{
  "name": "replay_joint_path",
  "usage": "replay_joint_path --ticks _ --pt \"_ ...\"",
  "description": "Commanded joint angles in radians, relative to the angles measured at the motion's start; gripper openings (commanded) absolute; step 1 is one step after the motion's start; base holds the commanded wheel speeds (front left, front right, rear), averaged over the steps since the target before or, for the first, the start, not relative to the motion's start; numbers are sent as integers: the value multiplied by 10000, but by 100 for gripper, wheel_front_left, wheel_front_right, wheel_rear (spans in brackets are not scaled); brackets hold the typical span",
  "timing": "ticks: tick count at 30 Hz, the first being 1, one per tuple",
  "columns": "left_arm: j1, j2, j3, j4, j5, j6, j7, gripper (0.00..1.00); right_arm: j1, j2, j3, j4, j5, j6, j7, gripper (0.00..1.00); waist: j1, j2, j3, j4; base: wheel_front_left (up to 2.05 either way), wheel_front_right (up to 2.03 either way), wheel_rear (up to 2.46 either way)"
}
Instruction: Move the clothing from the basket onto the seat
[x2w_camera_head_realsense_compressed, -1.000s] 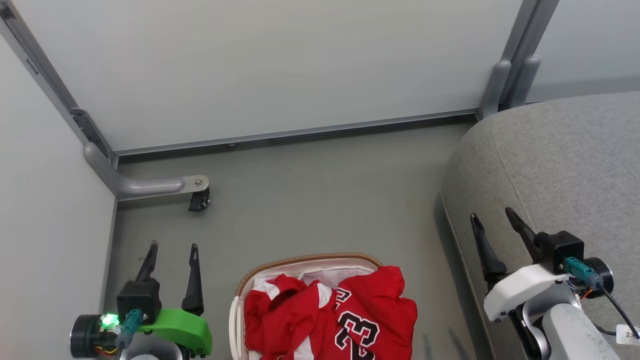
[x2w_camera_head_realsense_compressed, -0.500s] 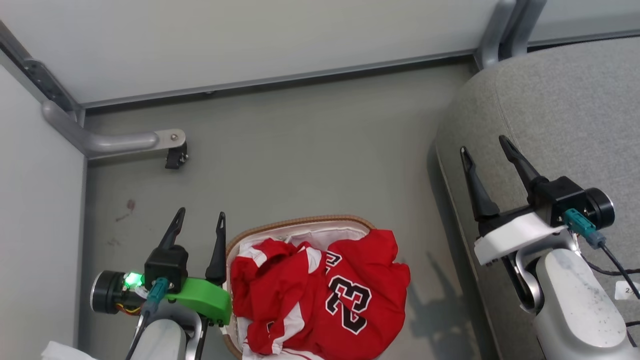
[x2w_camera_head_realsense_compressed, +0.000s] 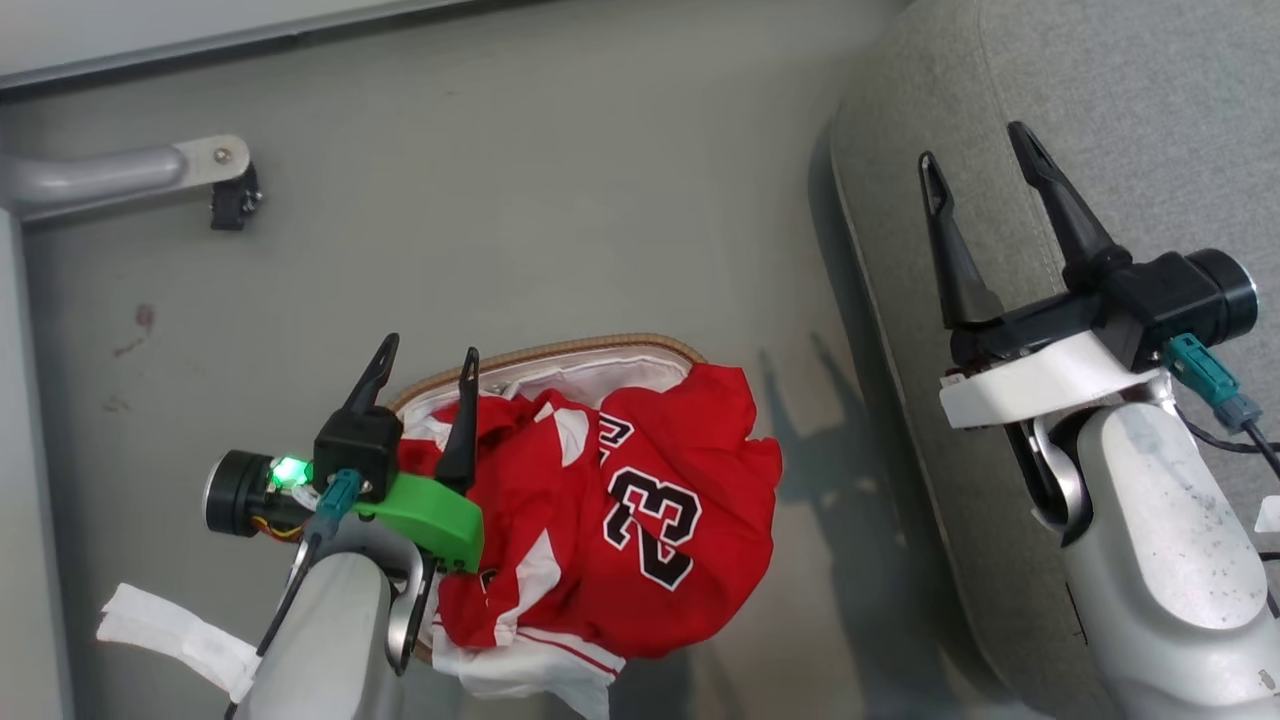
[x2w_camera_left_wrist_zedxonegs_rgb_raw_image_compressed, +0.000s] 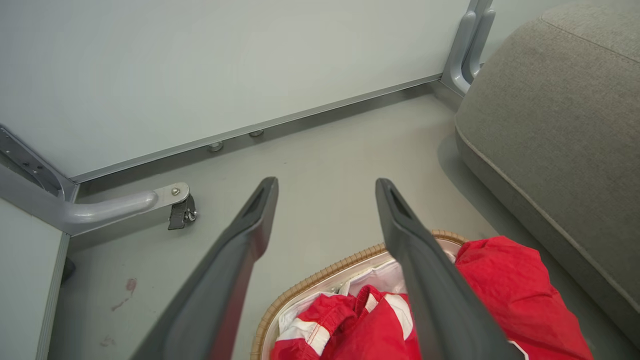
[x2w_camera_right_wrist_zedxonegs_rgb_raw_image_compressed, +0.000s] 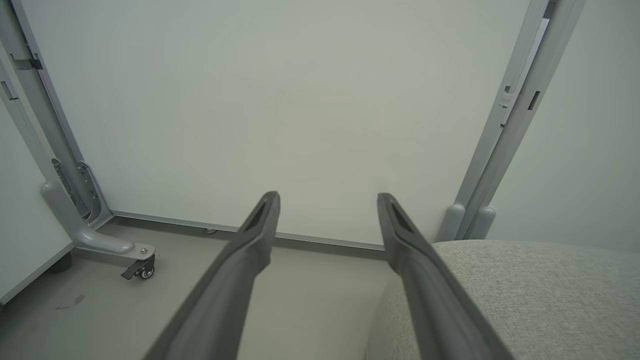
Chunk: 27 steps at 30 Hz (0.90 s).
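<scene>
You are looking down at the basket (x2w_camera_head_realsense_compressed: 560, 350) sitting on the grey floor (x2w_camera_head_realsense_compressed: 520, 200), just left of the seat (x2w_camera_head_realsense_compressed: 1100, 90) in the head view. The clothing (x2w_camera_head_realsense_compressed: 520, 470) is lying heaped in the basket, red with white trim, and it is spilling over the rim on the side facing the seat. The jersey (x2w_camera_head_realsense_compressed: 655, 515) is lying on top with its black "23" facing up. A white piece with a thin red stripe is hanging past the basket's near end. At the far end the brown woven rim and a strip of the white liner (x2w_camera_head_realsense_compressed: 600, 372) are showing bare.

Your left gripper (x2w_camera_head_realsense_compressed: 429, 346) is hovering at the basket's left edge with its claw spread wide and nothing between the fingers. One finger is crossing in front of the red cloth in the head view, and the other is standing over the floor beside the rim. Whether that finger is touching the cloth you cannot tell. In the left wrist view the fingers (x2w_camera_left_wrist_zedxonegs_rgb_raw_image_compressed: 235, 260) are pointing toward the far wall panel (x2w_camera_left_wrist_zedxonegs_rgb_raw_image_compressed: 200, 65), with the basket's far rim and the red heap lying below the one on that view's right.

Your right gripper (x2w_camera_head_realsense_compressed: 973, 143) is hanging over the seat's left edge, claw equally wide and empty, well apart from the basket. The seat's rounded edge and seam are facing the basket. A caster bracket (x2w_camera_head_realsense_compressed: 225, 190) is standing at the floor's far left, well apart from the basket.
</scene>
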Motion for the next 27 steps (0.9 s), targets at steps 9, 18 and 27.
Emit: replay_joint_path --ticks 9,18,27 --pt "-1027 289 -136 868 78 -171 5 100 -743 166 189 -466 -102 -8 -20 100 -1 0 1963 -1129 0 0 0" --pt "-1738 377 -231 2048 -116 -236 4 100 -1040 332 -47 -774 -84 -6 -20 100 -1 0 2944 -1539 0 0 0" --pt "-2273 625 -458 3183 -124 -247 5 100 -1127 459 -256 -1123 -150 -8 -20 100 -1 0 3700 -1954 0 0 0"
